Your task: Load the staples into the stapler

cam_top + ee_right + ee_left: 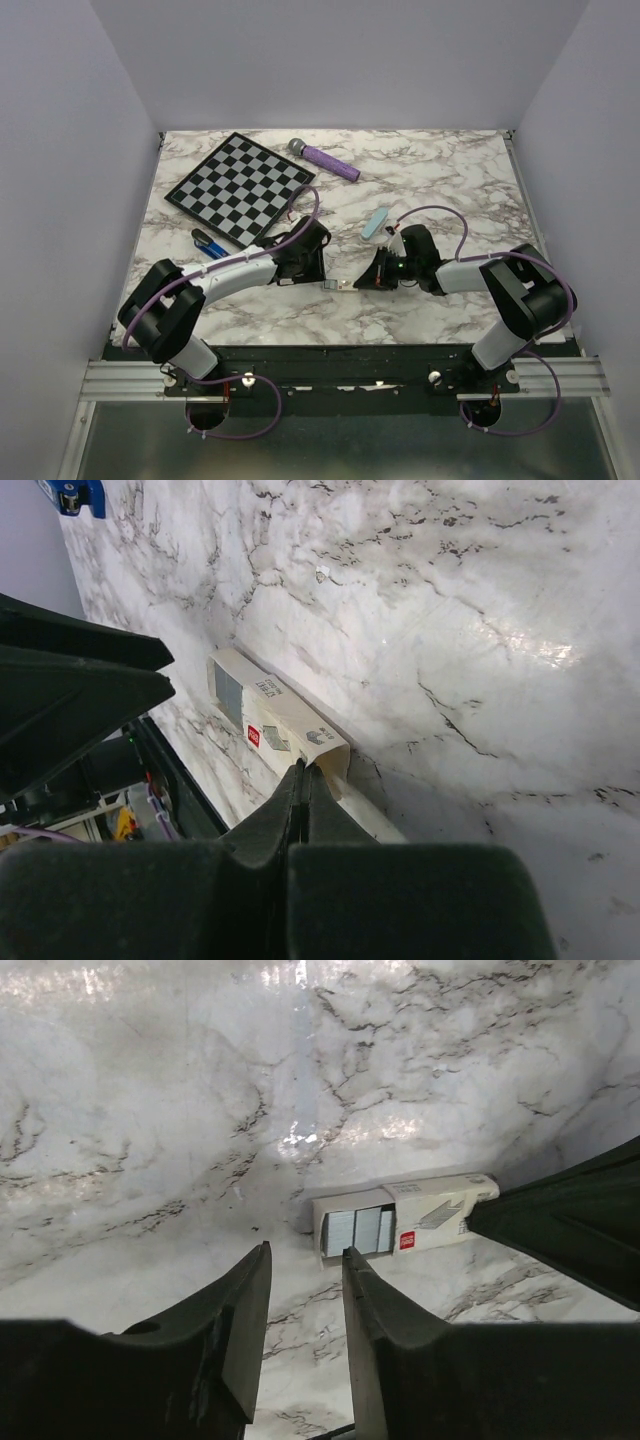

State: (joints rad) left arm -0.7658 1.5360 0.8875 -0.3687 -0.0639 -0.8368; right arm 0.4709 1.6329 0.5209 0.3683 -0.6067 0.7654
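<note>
— From above, where is the stapler?
— The stapler [208, 243] lies on the marble table [440, 180] at the left. It is just beside the near corner of the checkerboard [240, 188] and apart from both grippers. A purple microphone [323, 158] lies at the far side beyond the board. A pale blue bar [377, 223] lies just past the right arm's wrist.

— And the staple box?
— The staple box [340, 286] lies between the left gripper [318, 278] and the right gripper [368, 280]. The two face each other low over the table, near its front middle.

— What does the left wrist camera show?
— The left gripper [305, 1255] is spread, with nothing between its fingers. Just beyond the tips the staple box [430, 1215] lies flat. Its near end is open and the grey staples [358, 1232] show inside. The right gripper [490, 1222] touches the box's far end.

— And the right wrist camera?
— The right gripper [303, 775] has its fingers pressed together, tips at the end of the staple box [275, 705]. They seem to pinch its flap, though the contact is partly hidden. The box runs away along the table toward the left gripper [165, 670], a dark shape at the left edge. The stapler [72, 495] sits in the top left corner, partly cut off and well apart from the box.
</note>
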